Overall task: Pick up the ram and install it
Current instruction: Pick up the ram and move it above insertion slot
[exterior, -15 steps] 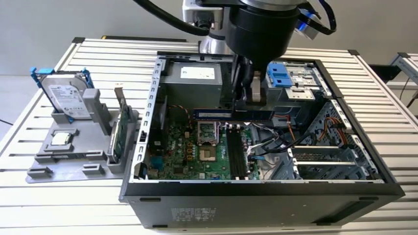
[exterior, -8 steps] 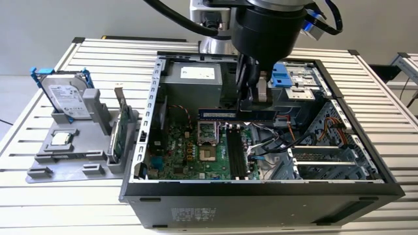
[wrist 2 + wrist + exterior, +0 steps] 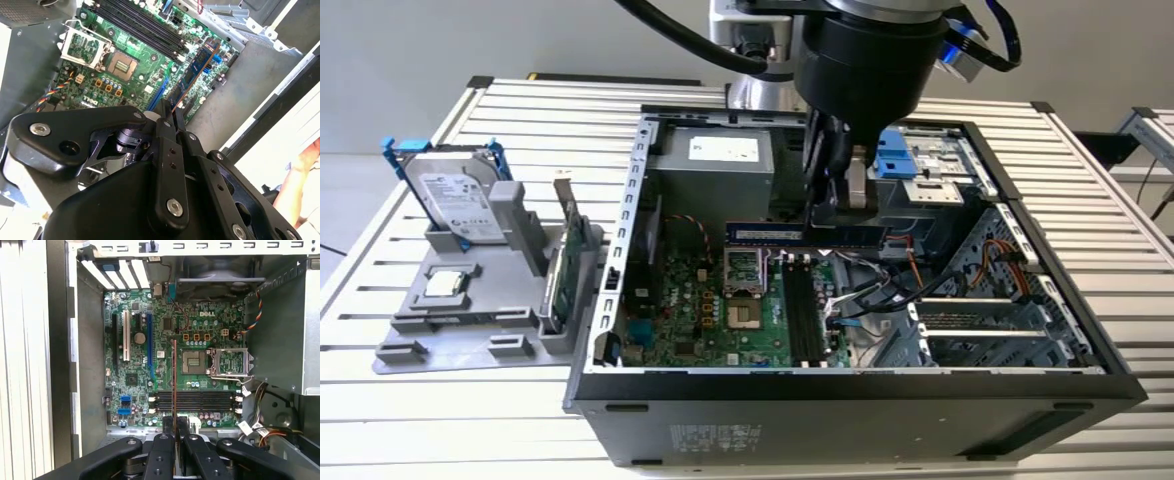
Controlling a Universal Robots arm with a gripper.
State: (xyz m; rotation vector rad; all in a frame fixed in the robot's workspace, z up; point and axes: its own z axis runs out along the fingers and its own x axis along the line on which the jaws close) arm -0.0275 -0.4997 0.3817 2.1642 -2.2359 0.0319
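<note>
The ram (image 3: 774, 233) hangs in the air inside the case (image 3: 854, 400). It is over the board (image 3: 700, 300), near the far end of the slots (image 3: 803, 312), and it is not in a slot yet. Our gripper (image 3: 838, 215) pinches it from both sides, closer to one end, with the two fingers pressed tight on it. In the first wrist view we see the ram (image 3: 173, 380) from its thin edge. There it runs across the slots (image 3: 195, 401), not along them, and that is what worries us. If the ram goes down turned this way, we think it cannot fit. It may bump the slot walls or the small parts on the board, and it could bend or crack. We hold it off its middle, so the long free end may tip or slip if something pushes on it. Some wires (image 3: 881, 290) lie close beside the slots. They may catch the ram or get squashed under it. We cannot tell if the little clips at the slot ends are open.
</note>
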